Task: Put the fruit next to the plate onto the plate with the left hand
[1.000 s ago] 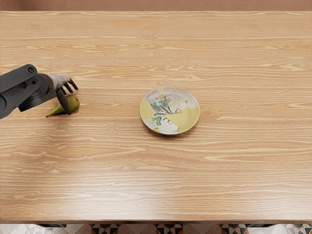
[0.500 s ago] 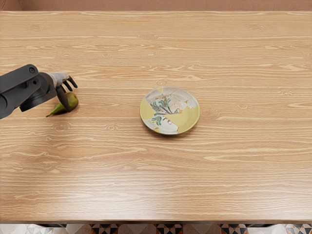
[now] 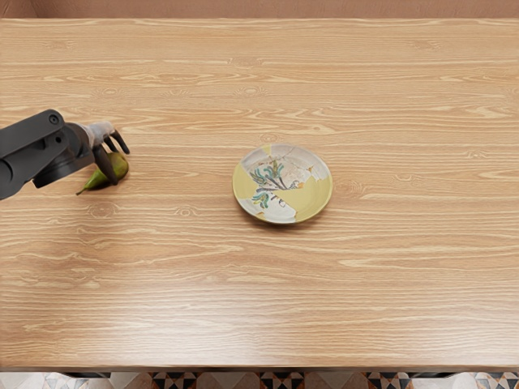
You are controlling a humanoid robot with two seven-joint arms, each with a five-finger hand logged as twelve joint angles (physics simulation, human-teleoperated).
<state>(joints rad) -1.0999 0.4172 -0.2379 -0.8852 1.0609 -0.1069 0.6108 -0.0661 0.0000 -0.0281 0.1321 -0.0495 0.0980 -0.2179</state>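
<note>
A green pear (image 3: 115,168) lies on the wooden table at the far left, its stem end pointing down-left. My left hand (image 3: 109,156) comes in from the left edge on a dark arm (image 3: 36,150) and sits over the pear. The thumb crosses the pear's near side and the fingers (image 3: 118,143) curl over its far side, pinching it. The pear still rests on the table. A yellow plate with a floral pattern (image 3: 320,194) sits mid-table, well to the right of the pear, with nothing on it. The right arm does not show.
The light wooden table (image 3: 259,284) fills the view. Its front edge runs along the bottom, with patterned floor below, and bare wood stretches between the pear and the plate.
The left hand's fingers have drawn in closer over the pear, and the pear's round end has shifted slightly up and left. The plate has not moved.
</note>
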